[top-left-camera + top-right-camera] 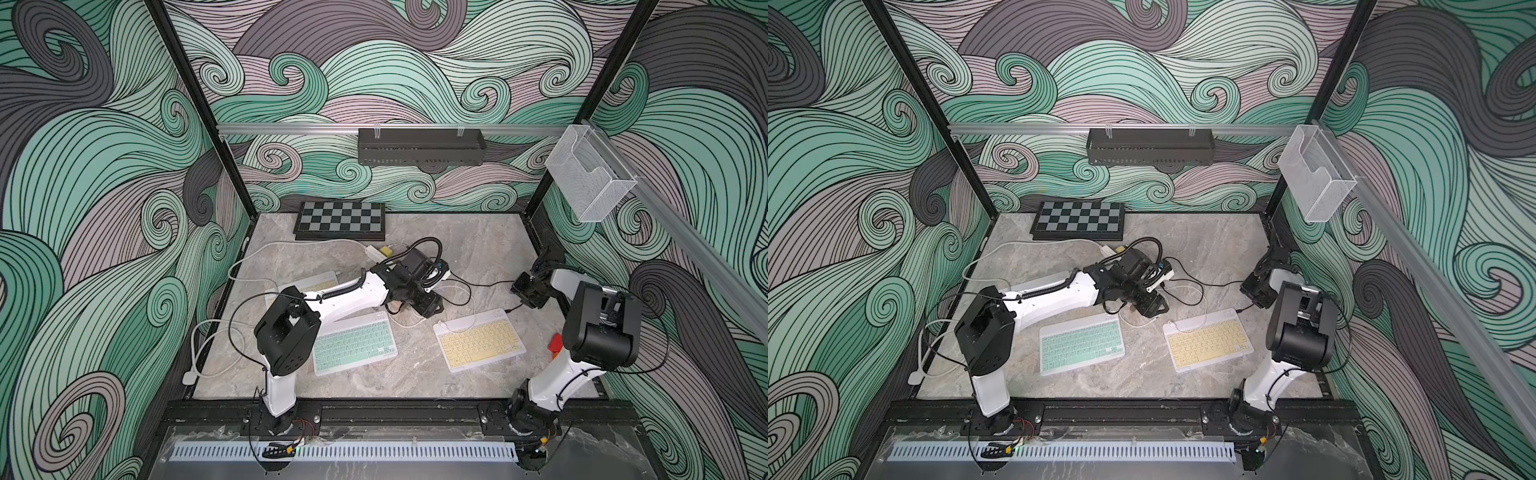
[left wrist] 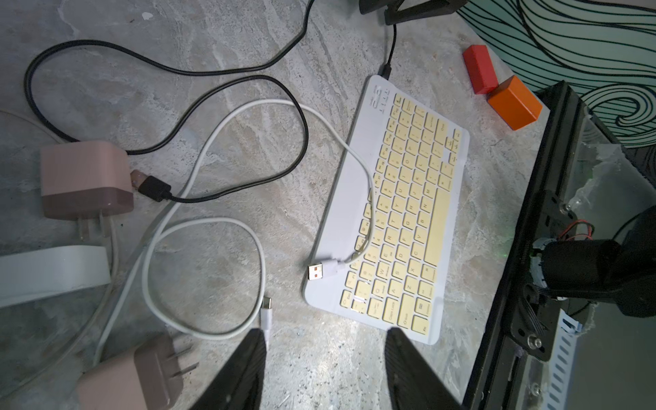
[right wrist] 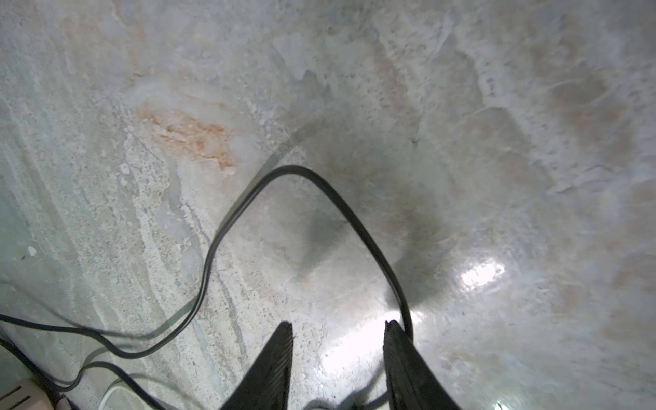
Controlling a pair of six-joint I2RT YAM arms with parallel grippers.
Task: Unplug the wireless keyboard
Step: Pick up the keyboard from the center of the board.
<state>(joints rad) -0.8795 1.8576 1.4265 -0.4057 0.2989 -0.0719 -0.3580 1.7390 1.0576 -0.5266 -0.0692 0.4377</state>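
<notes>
Left gripper (image 2: 325,332) jaws part-open, empty; thin white USB cable (image 2: 266,319) beside one. Right gripper (image 3: 338,324) jaws likewise, thin black rubber cable (image 3: 294,169) looping ahead.

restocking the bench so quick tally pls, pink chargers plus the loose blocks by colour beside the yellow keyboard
pink chargers: 2
red blocks: 1
orange blocks: 1
total: 4

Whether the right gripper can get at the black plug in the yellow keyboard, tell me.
Probably yes. The right gripper, jaws open, is close beside the black plug in the yellow keyboard; only its slack black cable lies between.
</notes>
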